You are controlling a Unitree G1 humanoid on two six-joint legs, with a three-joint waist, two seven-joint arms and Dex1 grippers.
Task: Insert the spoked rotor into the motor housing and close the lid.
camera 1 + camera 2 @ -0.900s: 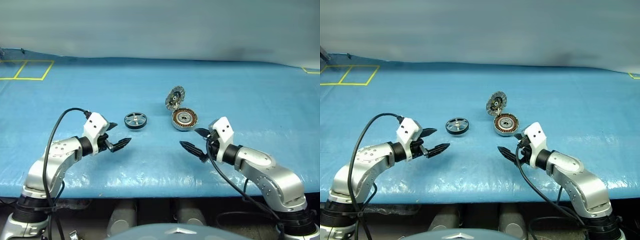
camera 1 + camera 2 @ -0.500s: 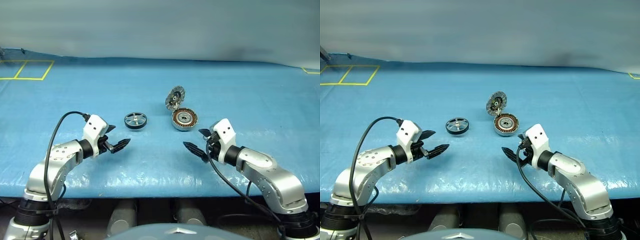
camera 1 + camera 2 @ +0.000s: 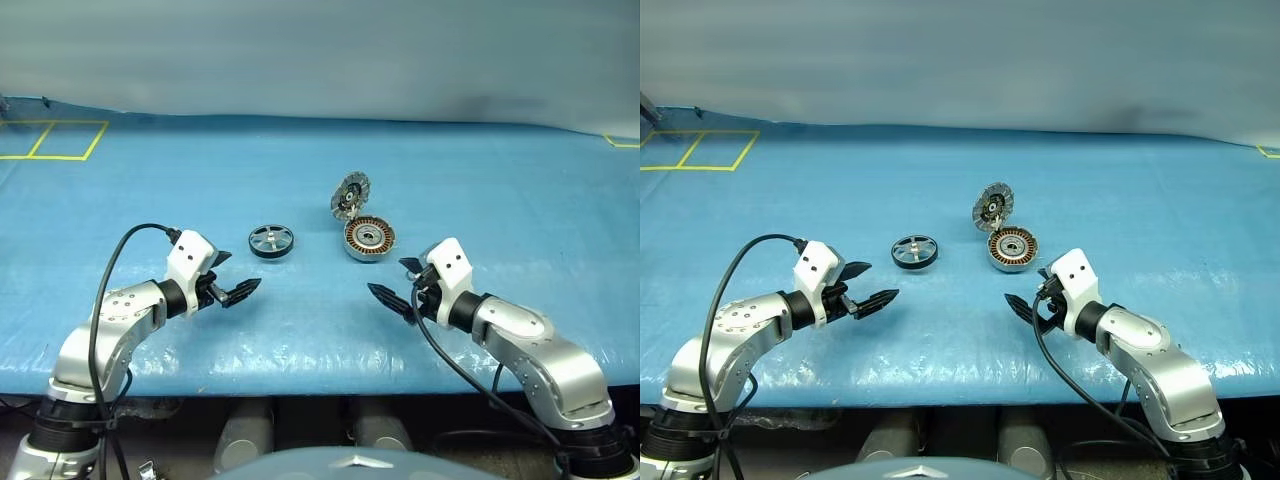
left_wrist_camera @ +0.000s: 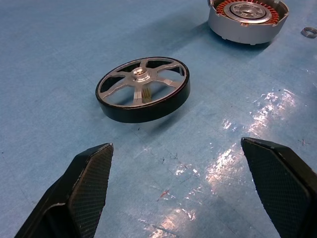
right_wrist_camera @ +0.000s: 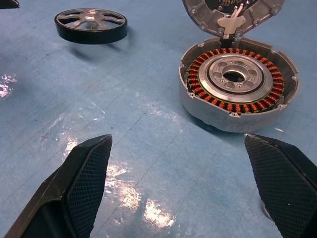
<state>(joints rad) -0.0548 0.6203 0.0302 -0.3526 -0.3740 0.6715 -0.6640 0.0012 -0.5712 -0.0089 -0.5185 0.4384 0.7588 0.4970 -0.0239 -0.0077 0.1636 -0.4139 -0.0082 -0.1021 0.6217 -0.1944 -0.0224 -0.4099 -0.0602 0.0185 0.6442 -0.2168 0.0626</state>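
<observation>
The table covering (image 3: pixel 300 180) is a blue, slightly crinkled plastic-looking sheet, glossy where light glares on it near the grippers. The spoked rotor (image 4: pixel 143 89) has a smooth matt black rim and brushed silver metal spokes. The motor housing (image 5: pixel 238 83) is dull silver metal with shiny copper windings. The lid (image 3: pixel 350 194) looks ribbed grey metal. Black fingertips (image 4: pixel 90 180) bear a fine cross-hatched, matt texture.

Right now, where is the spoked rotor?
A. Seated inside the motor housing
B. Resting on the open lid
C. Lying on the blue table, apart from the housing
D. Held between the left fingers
C: the spoked rotor lies on the table, apart from the motor housing, untouched by either gripper.
</observation>
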